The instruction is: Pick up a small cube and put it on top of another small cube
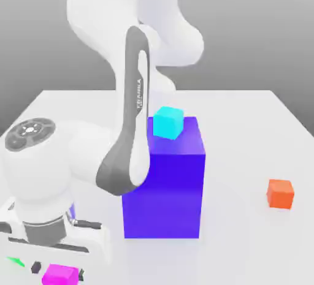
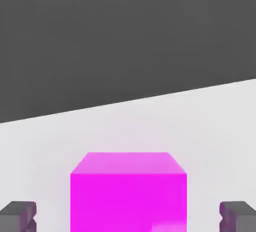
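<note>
A small magenta cube (image 1: 60, 274) (image 2: 128, 191) lies on the white table near the front edge at the exterior view's left. My gripper (image 1: 57, 269) (image 2: 128, 217) is lowered over it and stands open. Its two dark fingertips (image 2: 18, 216) flank the cube with a gap on each side. A small cyan cube (image 1: 168, 122) rests on top of a tall blue block (image 1: 164, 186). A small orange cube (image 1: 280, 193) lies on the table at the exterior view's right.
The tall blue block stands just to the exterior view's right of my hand and forearm. A small green object (image 1: 13, 261) peeks out beside the hand at the front left. The white table (image 1: 245, 130) ends close behind the magenta cube in the hand view.
</note>
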`<state>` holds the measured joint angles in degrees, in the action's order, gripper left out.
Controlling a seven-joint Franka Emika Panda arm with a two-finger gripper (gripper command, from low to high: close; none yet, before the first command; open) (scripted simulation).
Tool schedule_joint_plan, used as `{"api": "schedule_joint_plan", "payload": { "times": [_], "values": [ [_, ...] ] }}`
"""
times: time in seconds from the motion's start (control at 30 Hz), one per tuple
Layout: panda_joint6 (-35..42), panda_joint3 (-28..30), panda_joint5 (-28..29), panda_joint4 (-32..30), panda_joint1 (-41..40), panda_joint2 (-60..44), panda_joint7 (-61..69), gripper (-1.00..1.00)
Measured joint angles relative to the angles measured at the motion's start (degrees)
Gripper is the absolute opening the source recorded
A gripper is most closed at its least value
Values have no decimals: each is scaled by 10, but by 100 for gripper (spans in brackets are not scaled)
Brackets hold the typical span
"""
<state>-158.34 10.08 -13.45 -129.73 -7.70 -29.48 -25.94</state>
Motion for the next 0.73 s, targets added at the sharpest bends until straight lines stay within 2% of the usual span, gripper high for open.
{"api": "schedule_joint_plan", "payload": {
  "times": [0.17,0.3,0.47,0.6,0.63,0.73],
  "values": [
    [-1,-1,0,0,-1,-2,0,-100],
    [52,22,30,-16,15,69,-23,-100],
    [103,103,51,-63,-22,164,-73,-100],
    [54,89,6,-66,-51,115,-48,-100],
    [40,81,-6,-65,-58,98,-39,100],
    [40,81,-7,-65,-58,98,-39,100]
  ]
}}
